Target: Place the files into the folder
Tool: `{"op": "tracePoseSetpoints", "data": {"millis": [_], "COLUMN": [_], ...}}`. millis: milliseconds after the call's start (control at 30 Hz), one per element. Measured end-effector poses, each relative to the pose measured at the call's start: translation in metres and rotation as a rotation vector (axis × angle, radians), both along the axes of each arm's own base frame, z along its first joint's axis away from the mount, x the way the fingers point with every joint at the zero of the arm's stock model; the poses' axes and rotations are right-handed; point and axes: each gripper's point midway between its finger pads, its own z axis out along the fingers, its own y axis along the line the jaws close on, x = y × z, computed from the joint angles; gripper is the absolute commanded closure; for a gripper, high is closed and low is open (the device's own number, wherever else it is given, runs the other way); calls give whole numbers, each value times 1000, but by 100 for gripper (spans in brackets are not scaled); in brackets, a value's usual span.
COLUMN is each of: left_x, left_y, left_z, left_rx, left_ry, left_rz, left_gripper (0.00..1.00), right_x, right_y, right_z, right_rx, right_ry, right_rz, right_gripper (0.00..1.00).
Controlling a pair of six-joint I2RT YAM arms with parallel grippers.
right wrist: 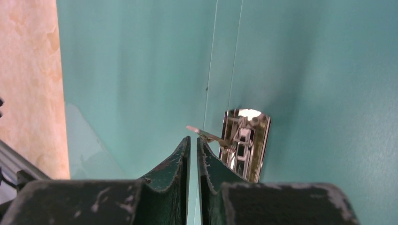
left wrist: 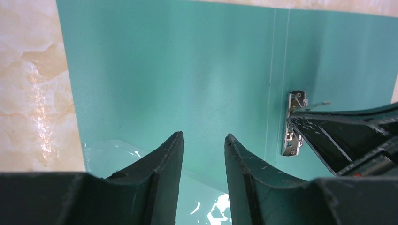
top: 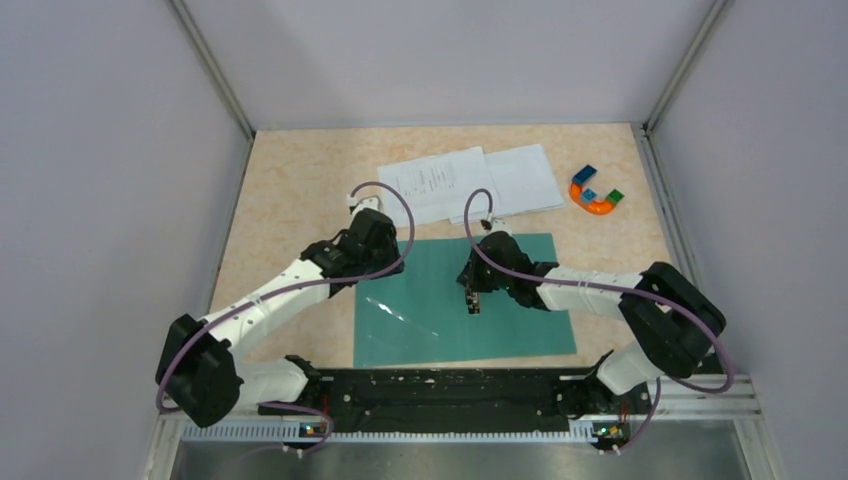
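1. Near edge: black rail (top: 440, 385) carried both arm bases; grey metal tray below it.
2. Worktop (top: 290, 200) was beige w/ marbled pattern and glossy. Plain grey walls (top: 100, 150) on three sides, silver frame posts at the far corners.
3. Folder (top: 430, 270) lay open and flat on the worktop, just beyond the rail. Long axis ran left-right, parallel to the near edge; spine ran near-to-far through approx. the middle. A clear plastic leaf (top: 400, 320) lay on its near-left part.
4. Metal clip (right wrist: 246, 140) sat on the spine, long axis along it, thin lever sticking out sideways.
5. R hand (right wrist: 194, 138) was over the clip, fingers all but together w/ only a slit between. Lever tip lay right at the fingertips; couldn't tell if pinched.
6. L hand (left wrist: 204, 135) hung over the folder's left half, fingers apart, nothing between them.
7. Far side: files on bare worktop, outside the folder. Printed sheet (top: 435, 185) on the left, overlapping blank sheet (top: 525, 178) on the right, both a bit skewed.
8. Far right: multicoloured horseshoe toy (top: 597, 195), apart from the sheets.
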Motion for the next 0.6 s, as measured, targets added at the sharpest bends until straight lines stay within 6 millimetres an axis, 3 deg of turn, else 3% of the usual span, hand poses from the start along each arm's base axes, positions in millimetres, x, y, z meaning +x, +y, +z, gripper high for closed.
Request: {"op": "tracePoseSetpoints", "data": {"millis": [233,367,600], "left_x": [13,29,84], "left_y": [-1,-1,8], "left_z": [19,35,53], "left_rx": [-7,-22,-72], "left_ry": [-48,-80,-116], "left_rz": [-8,5,75], "left_gripper": [48,43,40], "right_x": [18,26,52], "right_y": [2,7,14], "right_z": [-8,2,39], "right_rx": [-43,-50,-64], "right_ry": [7,-15,-91], "right_rz": [-8,2,3], "right_gripper": [76,69,34]}}
